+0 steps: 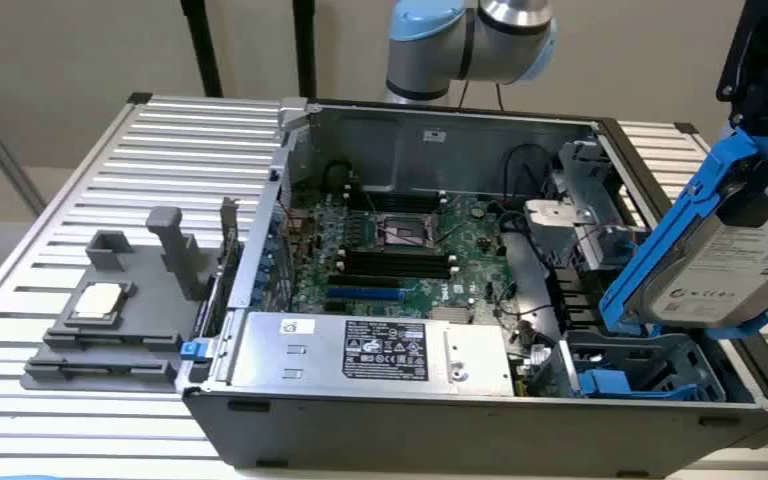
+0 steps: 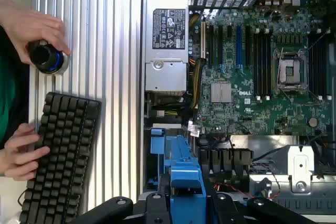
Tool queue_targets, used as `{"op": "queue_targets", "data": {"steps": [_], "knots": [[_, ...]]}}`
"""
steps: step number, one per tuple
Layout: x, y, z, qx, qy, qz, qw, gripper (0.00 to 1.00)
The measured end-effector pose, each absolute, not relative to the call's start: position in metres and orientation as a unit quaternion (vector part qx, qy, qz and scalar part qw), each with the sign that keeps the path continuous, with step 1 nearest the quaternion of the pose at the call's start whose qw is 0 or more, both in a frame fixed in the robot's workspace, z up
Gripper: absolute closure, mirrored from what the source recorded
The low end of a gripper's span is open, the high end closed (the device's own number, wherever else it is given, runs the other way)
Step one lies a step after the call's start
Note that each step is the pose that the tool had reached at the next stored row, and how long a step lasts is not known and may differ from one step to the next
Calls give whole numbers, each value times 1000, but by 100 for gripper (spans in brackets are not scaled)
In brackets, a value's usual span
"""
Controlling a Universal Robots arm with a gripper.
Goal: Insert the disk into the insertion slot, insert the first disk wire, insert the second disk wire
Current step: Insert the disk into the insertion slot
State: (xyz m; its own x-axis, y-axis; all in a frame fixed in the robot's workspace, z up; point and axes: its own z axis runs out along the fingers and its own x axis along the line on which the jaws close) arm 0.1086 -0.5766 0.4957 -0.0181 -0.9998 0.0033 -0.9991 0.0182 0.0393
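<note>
Your gripper (image 2: 184,206) is clamped on the disk (image 1: 738,268), held tilted over the insertion slot (image 1: 644,362) at the exterior view's right (gripper body cut off there). Whether the disk's lower corner touches the slot is unclear.

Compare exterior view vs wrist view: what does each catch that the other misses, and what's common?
Exterior view: the disk with its white label face, tilted above the insertion slot; a grey fixture with a chip on it; the arm joint.
Wrist view: a person's hand on a knob, the other hand on a keyboard, beside the case.
Both: the gripper holding the disk by its blue carrier, the power supply, the motherboard.
</note>
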Motion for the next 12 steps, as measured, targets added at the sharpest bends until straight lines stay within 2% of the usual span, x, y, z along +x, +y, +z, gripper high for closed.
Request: {"op": "queue_targets", "data": {"steps": [12], "knots": [[109,-577,496,701,-713,-13,15,67]]}}
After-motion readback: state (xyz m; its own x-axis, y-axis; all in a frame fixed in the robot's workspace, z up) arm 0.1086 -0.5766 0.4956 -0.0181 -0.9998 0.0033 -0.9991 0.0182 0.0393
